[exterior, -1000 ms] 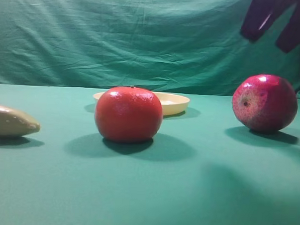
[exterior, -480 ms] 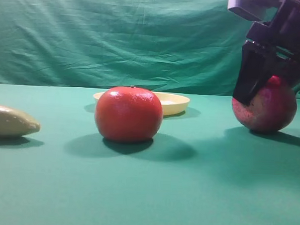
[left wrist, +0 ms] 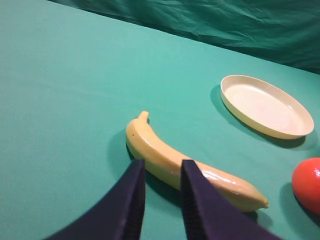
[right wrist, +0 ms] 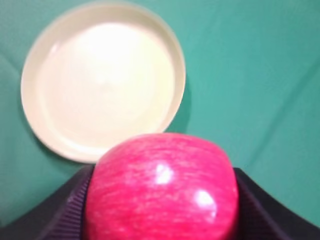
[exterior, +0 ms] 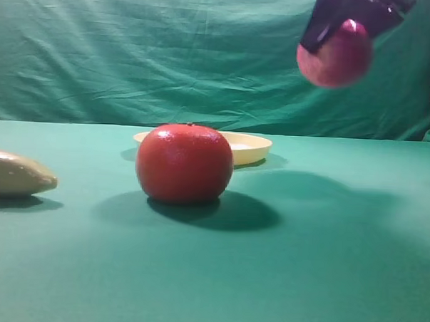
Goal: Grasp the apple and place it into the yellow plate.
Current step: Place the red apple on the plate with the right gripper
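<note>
While the green cloth-covered table [exterior: 324, 280] fills most of every view, with a green backdrop [exterior: 170, 52] hanging behind it, the yellow plate [exterior: 255, 147] lies flat toward the back of the table, bare inside in both wrist views; in the high view an orange-red tomato-like fruit [exterior: 184, 163] stands on the cloth in front of the plate and hides part of its rim; a banana [left wrist: 185, 167] lies on its side at the left, well apart from the plate; the apple [exterior: 335, 55] hangs in the air at the upper right of the high view, clear of the table, clamped between the dark jaws of the right gripper [right wrist: 160, 192], which press on its two flanks; from the right wrist view the plate lies below and beyond the held apple; the left gripper [left wrist: 161, 172] hovers just above the banana with its two fingers a narrow gap apart and nothing between them.
</note>
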